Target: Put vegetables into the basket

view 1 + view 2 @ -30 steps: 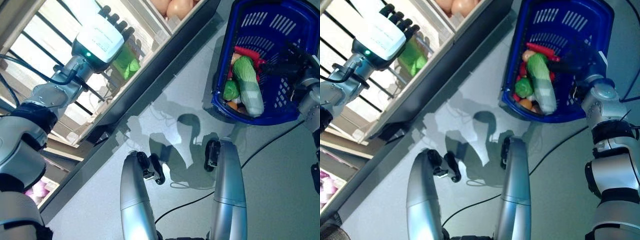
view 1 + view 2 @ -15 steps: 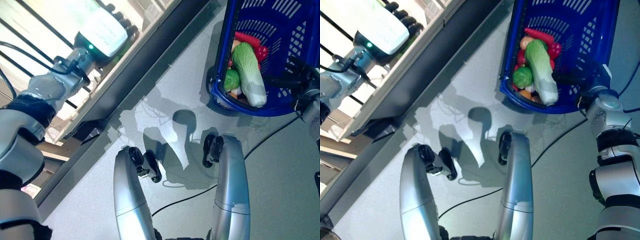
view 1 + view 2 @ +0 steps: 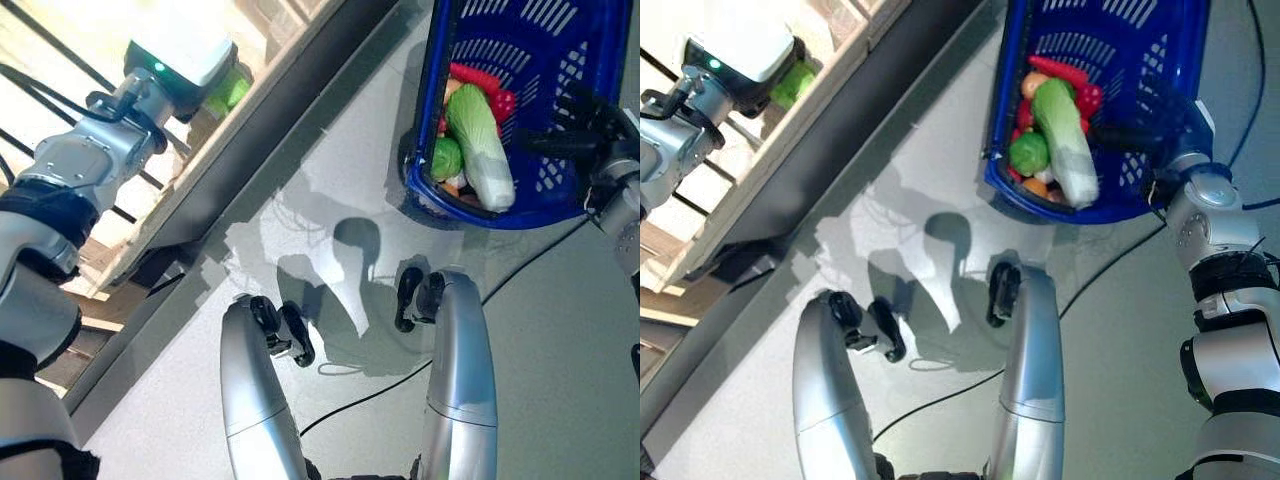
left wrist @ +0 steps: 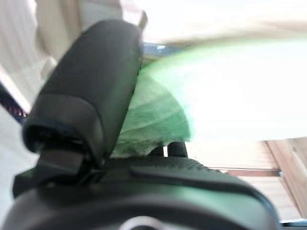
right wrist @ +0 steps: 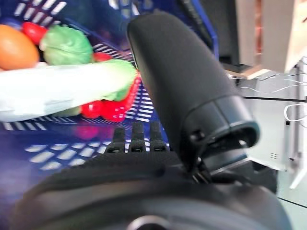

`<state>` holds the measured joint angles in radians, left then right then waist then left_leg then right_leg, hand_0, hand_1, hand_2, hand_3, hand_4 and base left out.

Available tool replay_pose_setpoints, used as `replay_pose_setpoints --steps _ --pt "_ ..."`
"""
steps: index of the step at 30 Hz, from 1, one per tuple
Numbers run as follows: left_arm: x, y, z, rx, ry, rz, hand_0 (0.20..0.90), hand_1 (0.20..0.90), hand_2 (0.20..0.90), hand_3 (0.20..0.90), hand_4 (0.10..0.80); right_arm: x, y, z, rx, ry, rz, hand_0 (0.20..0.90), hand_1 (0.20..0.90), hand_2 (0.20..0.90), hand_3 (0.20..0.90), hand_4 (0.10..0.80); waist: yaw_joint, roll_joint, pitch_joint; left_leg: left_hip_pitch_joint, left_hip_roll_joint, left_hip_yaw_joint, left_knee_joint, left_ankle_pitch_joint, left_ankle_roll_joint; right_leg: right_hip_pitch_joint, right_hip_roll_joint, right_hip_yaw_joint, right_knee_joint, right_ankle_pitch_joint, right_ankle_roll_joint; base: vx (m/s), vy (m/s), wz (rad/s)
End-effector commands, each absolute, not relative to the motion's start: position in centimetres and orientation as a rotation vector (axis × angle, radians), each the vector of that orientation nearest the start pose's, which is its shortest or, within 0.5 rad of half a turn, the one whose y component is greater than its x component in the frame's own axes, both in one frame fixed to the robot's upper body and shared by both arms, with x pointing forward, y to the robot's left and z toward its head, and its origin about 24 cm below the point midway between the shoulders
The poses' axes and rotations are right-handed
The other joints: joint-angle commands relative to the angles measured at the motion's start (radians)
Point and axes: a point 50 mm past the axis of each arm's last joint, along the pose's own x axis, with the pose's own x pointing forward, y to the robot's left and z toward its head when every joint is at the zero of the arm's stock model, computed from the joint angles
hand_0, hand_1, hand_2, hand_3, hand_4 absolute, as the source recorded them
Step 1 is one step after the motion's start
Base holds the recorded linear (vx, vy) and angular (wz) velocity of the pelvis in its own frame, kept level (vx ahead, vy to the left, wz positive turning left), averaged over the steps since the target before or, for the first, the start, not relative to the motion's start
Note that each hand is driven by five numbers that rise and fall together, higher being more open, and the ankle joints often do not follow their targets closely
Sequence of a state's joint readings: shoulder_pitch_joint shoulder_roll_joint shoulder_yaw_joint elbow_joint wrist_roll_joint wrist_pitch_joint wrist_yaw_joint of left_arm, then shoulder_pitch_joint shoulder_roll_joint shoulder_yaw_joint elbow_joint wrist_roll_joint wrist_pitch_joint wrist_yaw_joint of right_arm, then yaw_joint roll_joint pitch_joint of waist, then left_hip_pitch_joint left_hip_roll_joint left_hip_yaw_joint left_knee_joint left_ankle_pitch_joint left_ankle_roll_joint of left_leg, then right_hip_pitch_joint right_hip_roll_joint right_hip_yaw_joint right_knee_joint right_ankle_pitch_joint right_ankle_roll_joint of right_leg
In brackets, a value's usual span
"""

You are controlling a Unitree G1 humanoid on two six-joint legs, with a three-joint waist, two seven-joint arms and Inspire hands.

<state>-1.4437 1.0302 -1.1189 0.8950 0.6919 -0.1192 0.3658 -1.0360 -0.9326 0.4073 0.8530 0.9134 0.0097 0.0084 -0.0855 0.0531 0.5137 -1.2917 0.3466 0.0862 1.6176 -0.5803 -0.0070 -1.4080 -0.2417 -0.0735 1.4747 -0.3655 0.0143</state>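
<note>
Checking for legible writing turns up none on the basket or produce. Left hand reaches into the wooden shelf rack; its own wrist view shows the thumb pressed against a green leafy vegetable with fingers still partly open, so the hand is closing on that vegetable. In the head views the green vegetable shows just beyond the hand's far edge. Against the earlier frames the whole scene has shifted, which reads as camera movement; the left hand remains at the rack over the green item.

Right hand is open at the blue basket's side wall, fingers straight beside the contents. Inside the basket, directly before this hand, lie a napa cabbage, a small round green vegetable, a red pepper and an orange item. Basket contents match the earlier frames.
</note>
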Motion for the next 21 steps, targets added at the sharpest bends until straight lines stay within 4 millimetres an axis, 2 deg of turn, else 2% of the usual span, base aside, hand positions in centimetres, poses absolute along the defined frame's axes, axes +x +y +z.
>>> replay_pose_setpoints --steps 1,10,14,18,21 --pt "36.5 32.3 32.1 2.105 -0.263 0.55 0.3 0.3 0.3 0.3 0.4 36.4 -32.2 27.9 -0.062 -0.381 -0.184 0.9 0.9 0.9 0.9 0.8 0.007 -0.026 -0.125 0.037 -0.006 0.012 -0.074 -0.049 0.023 0.139 -0.073 -0.011 -0.074 -0.067 -0.011 -0.001 -0.003 -0.08" --pt "35.9 32.8 30.7 1.972 -0.391 0.529 0.3 0.3 0.3 0.3 0.4 36.2 -32.2 26.5 -0.079 -0.344 -0.159 0.9 0.9 0.9 0.9 0.8 -0.002 -0.017 -0.17 0.297 -0.031 0.09 -0.286 0.009 0.013 0.391 -0.058 -0.037 -0.251 -0.039 -0.003 0.009 -0.006 0.05" --pt "35.4 32.8 30.2 1.826 -0.48 0.544 0.3 0.3 0.3 0.3 0.4 36.2 -32.0 24.8 -0.094 -0.293 -0.127 0.9 0.9 0.9 0.9 0.8 -0.003 -0.023 -0.192 0.419 -0.054 0.112 -0.398 0.038 0.012 0.503 -0.057 -0.048 -0.34 -0.03 -0.006 0.011 -0.007 0.01" --pt "34.9 32.3 29.9 1.526 -0.593 0.546 0.3 0.3 0.3 0.3 0.4 36.2 -30.8 22.7 -0.115 -0.258 -0.057 0.9 0.9 0.9 0.9 0.8 0.0 -0.032 -0.22 0.548 -0.079 0.125 -0.518 0.072 0.009 0.634 -0.059 -0.066 -0.441 -0.02 -0.009 0.047 -0.047 0.09" --pt "35.0 31.4 29.1 1.198 -0.62 0.451 0.3 0.3 0.3 0.3 0.4 36.3 -29.3 21.3 -0.105 -0.24 0.002 0.9 0.9 0.9 0.9 0.8 0.005 -0.04 -0.237 0.666 -0.098 0.14 -0.635 0.105 0.002 0.758 -0.056 -0.089 -0.546 -0.002 -0.003 0.056 -0.05 0.16"
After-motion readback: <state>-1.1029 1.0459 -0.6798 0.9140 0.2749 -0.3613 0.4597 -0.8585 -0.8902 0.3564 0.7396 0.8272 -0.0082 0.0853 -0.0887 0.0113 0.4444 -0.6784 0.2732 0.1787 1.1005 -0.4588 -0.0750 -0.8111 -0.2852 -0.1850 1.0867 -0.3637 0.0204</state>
